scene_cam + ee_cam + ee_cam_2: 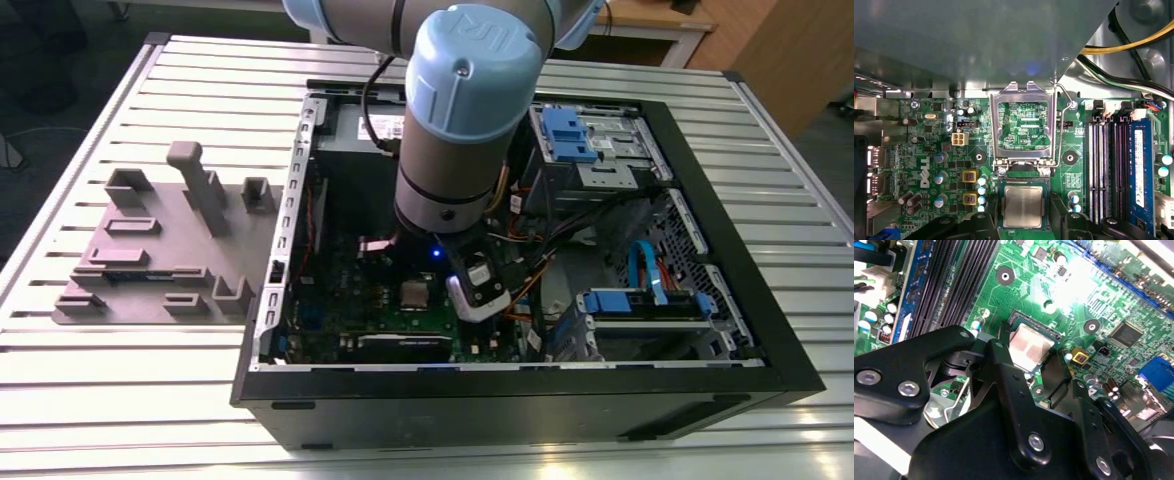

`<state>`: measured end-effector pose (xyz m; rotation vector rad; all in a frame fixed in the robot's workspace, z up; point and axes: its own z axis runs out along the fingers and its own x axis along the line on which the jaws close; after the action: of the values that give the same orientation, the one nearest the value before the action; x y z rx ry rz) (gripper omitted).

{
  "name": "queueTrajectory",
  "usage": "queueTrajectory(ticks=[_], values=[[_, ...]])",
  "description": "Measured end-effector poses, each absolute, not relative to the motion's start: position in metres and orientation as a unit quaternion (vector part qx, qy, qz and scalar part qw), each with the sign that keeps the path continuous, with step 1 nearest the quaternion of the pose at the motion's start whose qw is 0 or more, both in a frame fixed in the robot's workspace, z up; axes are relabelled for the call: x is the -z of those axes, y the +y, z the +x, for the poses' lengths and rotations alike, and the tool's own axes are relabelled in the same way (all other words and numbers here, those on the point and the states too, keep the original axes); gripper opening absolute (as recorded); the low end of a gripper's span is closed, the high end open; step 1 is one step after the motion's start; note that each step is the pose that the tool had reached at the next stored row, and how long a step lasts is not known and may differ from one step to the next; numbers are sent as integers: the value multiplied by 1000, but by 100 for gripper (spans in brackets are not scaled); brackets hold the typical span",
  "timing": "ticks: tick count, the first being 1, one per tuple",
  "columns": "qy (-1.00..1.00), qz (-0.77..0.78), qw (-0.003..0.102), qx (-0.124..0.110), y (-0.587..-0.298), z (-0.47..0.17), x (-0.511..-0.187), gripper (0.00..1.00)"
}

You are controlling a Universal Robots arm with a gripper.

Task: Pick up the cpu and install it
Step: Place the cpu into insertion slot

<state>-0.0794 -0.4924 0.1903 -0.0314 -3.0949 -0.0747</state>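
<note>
The cpu (1023,206), a flat square chip with a silver-grey top, lies level in the motherboard's socket; it also shows in the second wrist view as the cpu (1029,346) and small in the exterior view as the cpu (416,293). My gripper (1024,222) hovers low over it. Its black fingers (985,222) stand right at the chip's two sides. The gripper (1029,365) is open. The socket's metal load plate (1023,122) is flipped up and open, and green board shows through its window.
The arm (461,120) reaches down into an open black computer case (747,300) on a slatted metal table. Memory slots (1109,165) run beside the socket, and cables (1134,45) hang nearby. A grey plastic fixture (160,240) stands on the table at the exterior view's left.
</note>
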Motion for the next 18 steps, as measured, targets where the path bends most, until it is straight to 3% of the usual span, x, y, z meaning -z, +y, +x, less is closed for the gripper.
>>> queueTrajectory(ticks=[9,11,18], values=[[-999,-10,23,25,-492,-80,-189,51],[-999,-9,23,25,-492,-80,-188,58],[-999,-5,23,25,-492,-80,-190,58]])
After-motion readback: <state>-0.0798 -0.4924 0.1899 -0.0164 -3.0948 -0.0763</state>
